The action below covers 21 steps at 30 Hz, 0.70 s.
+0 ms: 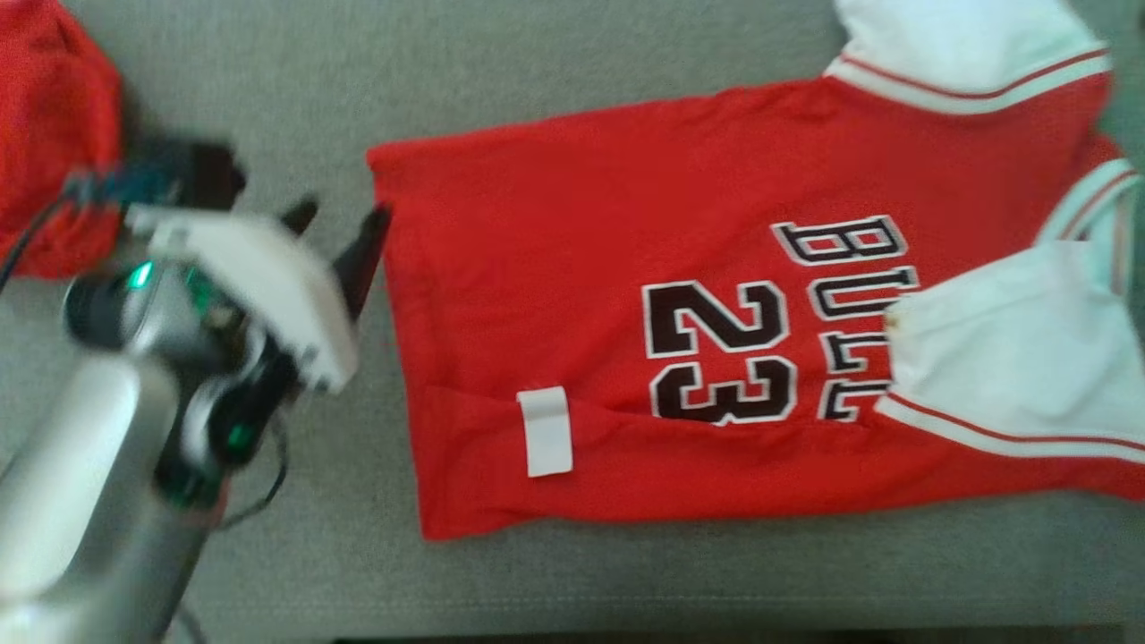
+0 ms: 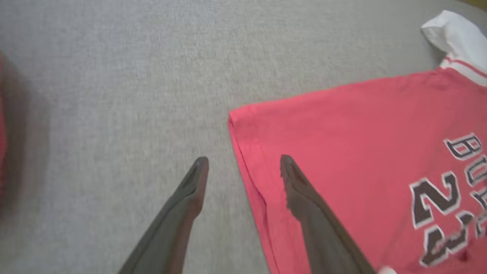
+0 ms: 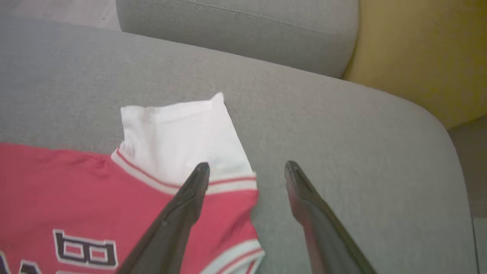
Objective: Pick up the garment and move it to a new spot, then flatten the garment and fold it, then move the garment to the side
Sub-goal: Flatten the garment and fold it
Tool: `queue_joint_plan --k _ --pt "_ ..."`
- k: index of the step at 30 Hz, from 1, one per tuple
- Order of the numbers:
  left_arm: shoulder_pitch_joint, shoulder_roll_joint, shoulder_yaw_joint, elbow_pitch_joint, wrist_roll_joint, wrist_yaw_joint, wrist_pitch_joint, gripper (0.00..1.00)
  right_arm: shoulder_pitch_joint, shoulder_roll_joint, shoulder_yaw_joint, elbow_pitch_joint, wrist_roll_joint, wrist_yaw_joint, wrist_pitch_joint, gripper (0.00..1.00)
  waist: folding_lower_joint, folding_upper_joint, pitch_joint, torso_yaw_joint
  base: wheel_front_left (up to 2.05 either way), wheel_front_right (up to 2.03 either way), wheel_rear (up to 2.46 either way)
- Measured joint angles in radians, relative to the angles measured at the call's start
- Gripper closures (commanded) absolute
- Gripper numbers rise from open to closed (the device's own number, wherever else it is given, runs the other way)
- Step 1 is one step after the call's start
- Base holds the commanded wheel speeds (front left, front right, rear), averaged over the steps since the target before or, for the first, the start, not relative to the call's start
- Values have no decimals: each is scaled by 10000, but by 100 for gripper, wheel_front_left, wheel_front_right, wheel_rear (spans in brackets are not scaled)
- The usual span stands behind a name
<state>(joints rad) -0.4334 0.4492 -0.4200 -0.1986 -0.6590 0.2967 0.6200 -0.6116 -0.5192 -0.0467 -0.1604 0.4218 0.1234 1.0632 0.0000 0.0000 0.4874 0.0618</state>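
Since the jersey (image 1: 626,233) lies spread on the grey sofa (image 1: 268,72) with its long axis running from 9 to 3 o'clock in the head view, hem at 9 and shoulders at 3, each arm has one end of it to itself.

The left gripper (image 1: 342,216) sits at the hem's upper corner, with the jersey at its 3 o'clock. Its jaws are wide apart and hold nothing. In the left wrist view the hem edge passes between the fingers, one over red cloth and the other over bare cushion.

The right gripper (image 3: 247,166) is also spread wide and empty. It hangs at the shoulder end, with one finger above the white sleeve (image 3: 182,133) and the other over the sofa. From it the body of the jersey lies toward 8 o'clock.

The cloth looks mostly flat. The other white sleeve (image 1: 1002,358) is laid inward across the chest, and the 6 o'clock side is turned up in a narrow band. I judge a first fold along the length is in place.

A black "23" (image 1: 720,353) reads sideways beside partly covered lettering, and a small white tag (image 1: 546,431) sits on the turned band. A second red cloth (image 1: 45,134) lies well apart at 10 o'clock.
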Motion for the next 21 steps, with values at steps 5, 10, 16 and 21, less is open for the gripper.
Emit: queue_joint_plan --k 5,10,16,21 --pt "-1872 -1103 -871 1906 249 -345 301 0 -1943 -2 965 2111 -993 0 -558 0 2 0 745 647 0 0 0" --pt "-2830 -1685 -1227 2832 403 -694 272 0 -2654 146 1281 3879 -1384 0 -1258 0 2 0 1145 1314 0 0 0" --pt "-3386 -1950 -1448 3264 485 -922 205 0 -3404 207 1335 5032 -1599 0 -1572 0 1 0 1411 1608 0 0 0" --pt "-3577 -1960 -1517 3467 487 -1078 401 0 -3580 207 1427 5369 -1590 0 -1659 0 0 0 1390 1558 0 0 0"
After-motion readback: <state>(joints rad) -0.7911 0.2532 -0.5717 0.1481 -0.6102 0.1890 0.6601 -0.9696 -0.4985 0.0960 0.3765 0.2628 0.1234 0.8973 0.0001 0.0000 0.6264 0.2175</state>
